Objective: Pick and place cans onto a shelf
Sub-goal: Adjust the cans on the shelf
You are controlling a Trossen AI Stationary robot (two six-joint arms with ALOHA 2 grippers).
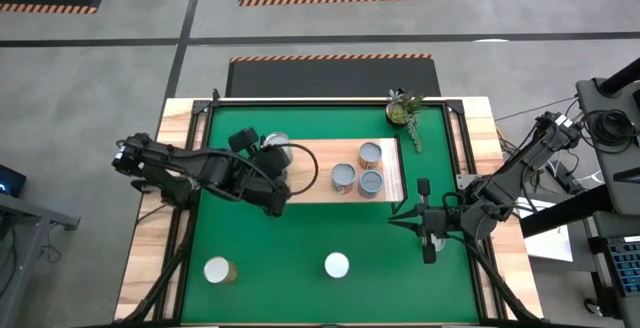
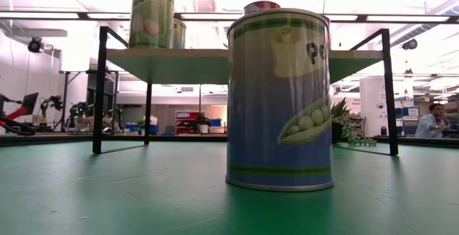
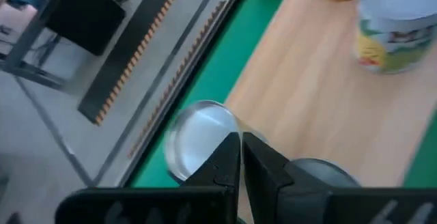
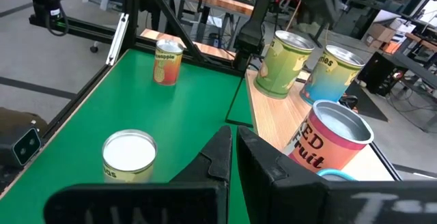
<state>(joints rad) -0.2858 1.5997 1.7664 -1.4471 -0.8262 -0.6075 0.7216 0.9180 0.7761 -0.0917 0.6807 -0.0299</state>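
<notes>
The shelf [image 1: 325, 173] stands on the green mat. Three cans [image 1: 358, 171] stand on its right part and one silver-topped can [image 1: 280, 146] at its far left corner. Two more cans stand on the mat near the front edge [image 1: 217, 270] [image 1: 336, 265]; the second looms large in the low view [image 2: 280, 99]. My left gripper [image 3: 240, 145] is shut, its tips right beside that corner can's top [image 3: 194, 135]. My right gripper [image 4: 233, 149] is shut and empty over the mat by the shelf's near right corner [image 1: 405, 218]. My left gripper's shut fingertips [image 3: 229, 149] overlap the rim of the corner can's silver top in the left wrist view. I cannot tell whether they touch it.
A small potted plant [image 1: 403, 111] stands at the mat's far right corner. The shelf's thin black legs [image 2: 99, 92] reach down to the mat. Bare green mat lies between the two front cans and the shelf.
</notes>
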